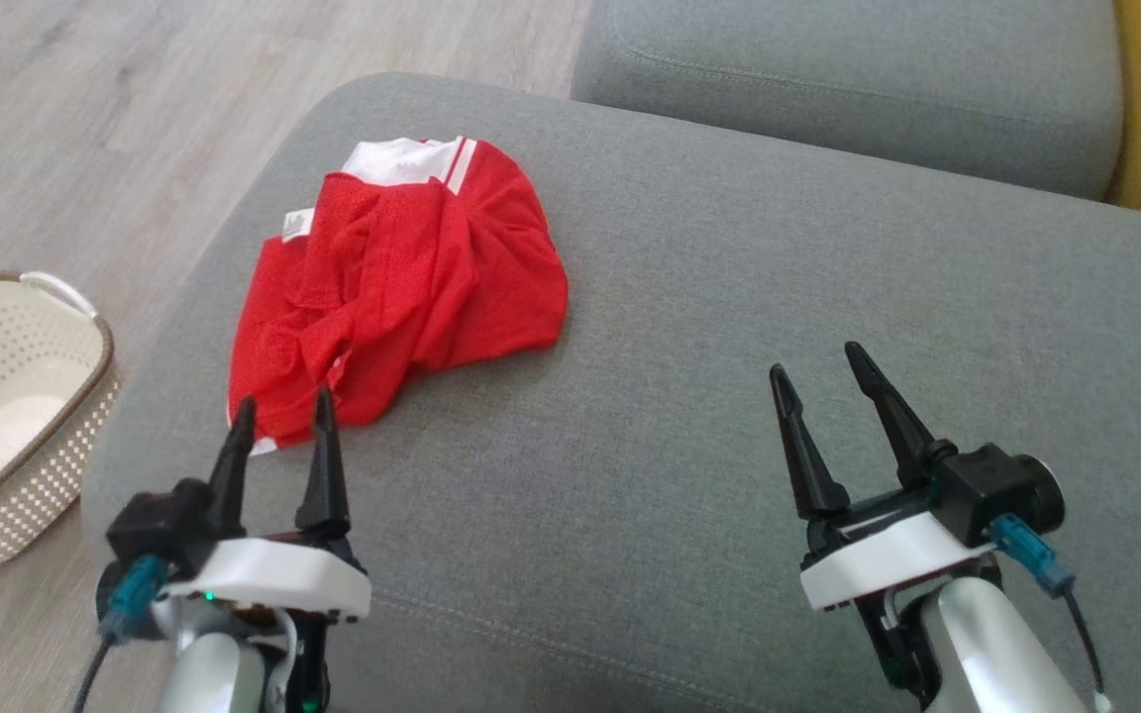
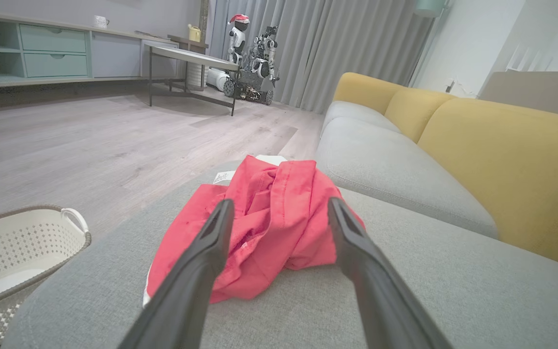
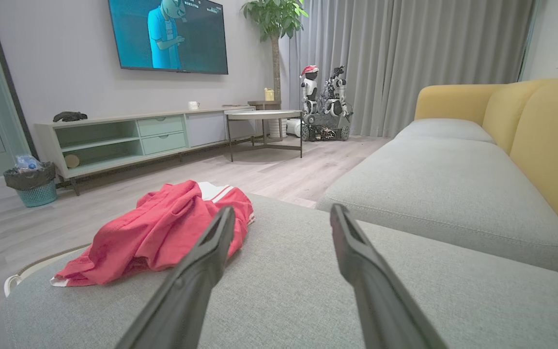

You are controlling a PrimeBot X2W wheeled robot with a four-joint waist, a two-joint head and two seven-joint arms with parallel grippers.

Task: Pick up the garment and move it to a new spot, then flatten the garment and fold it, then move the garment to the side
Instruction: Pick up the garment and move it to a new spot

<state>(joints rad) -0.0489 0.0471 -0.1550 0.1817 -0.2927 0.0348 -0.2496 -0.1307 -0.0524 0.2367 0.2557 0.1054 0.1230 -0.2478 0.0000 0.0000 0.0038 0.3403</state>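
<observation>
A crumpled red garment [image 1: 402,287] with white trim and a small label lies on the grey sofa cushion [image 1: 729,416], toward its left side. My left gripper [image 1: 281,410] is open, its fingertips at the garment's near edge with nothing held; from the left wrist the garment [image 2: 264,223] lies just beyond the spread fingers. My right gripper [image 1: 821,362] is open over bare cushion, well to the right of the garment. From the right wrist the garment [image 3: 162,232] sits to the left beyond the fingers.
A white perforated laundry basket [image 1: 6,406] stands on the wooden floor left of the sofa. A second grey cushion [image 1: 848,79] and yellow backrest [image 2: 502,160] lie beyond. A small table [image 3: 264,116], a TV cabinet and another robot stand across the room.
</observation>
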